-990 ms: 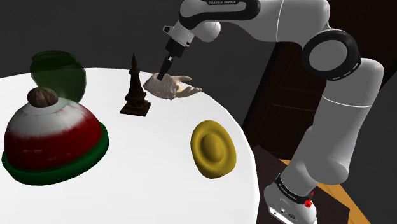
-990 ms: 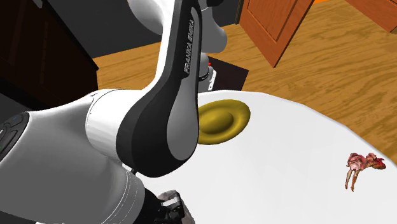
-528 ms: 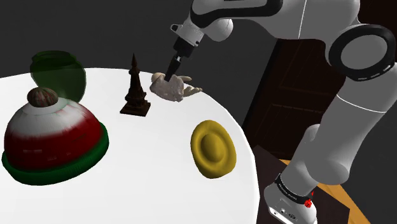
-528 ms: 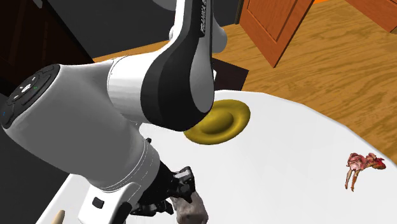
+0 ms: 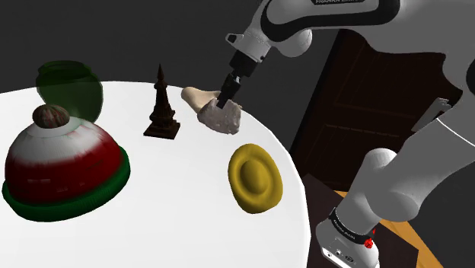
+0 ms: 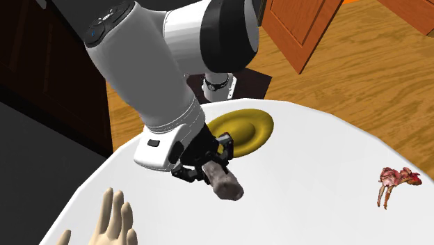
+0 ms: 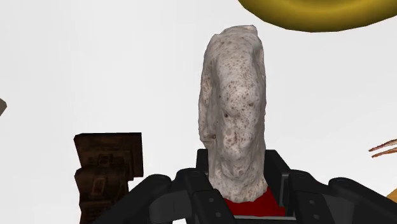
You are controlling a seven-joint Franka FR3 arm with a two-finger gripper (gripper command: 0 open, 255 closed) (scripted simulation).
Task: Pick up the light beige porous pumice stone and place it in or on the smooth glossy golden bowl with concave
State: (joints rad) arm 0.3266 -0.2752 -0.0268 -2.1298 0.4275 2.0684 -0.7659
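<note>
In the shoulder view, the end effector [image 5: 228, 97] is closed on the top of the light, holey pumice stone [image 5: 221, 116]. The stone hangs over the white table [image 5: 175, 221], beyond the golden bowl [image 5: 255, 179] and right of a dark tower figure [image 5: 161, 106].

In the second exterior view, the stone sticks out close to the bowl.

In the wrist view, black fingers [image 7: 184, 191] squeeze the stone.

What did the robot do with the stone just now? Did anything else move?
The gripper, shut on the pumice stone, lifted it off the table and carried it toward the golden bowl. The hand model, dark tower and dome stayed put.
</note>
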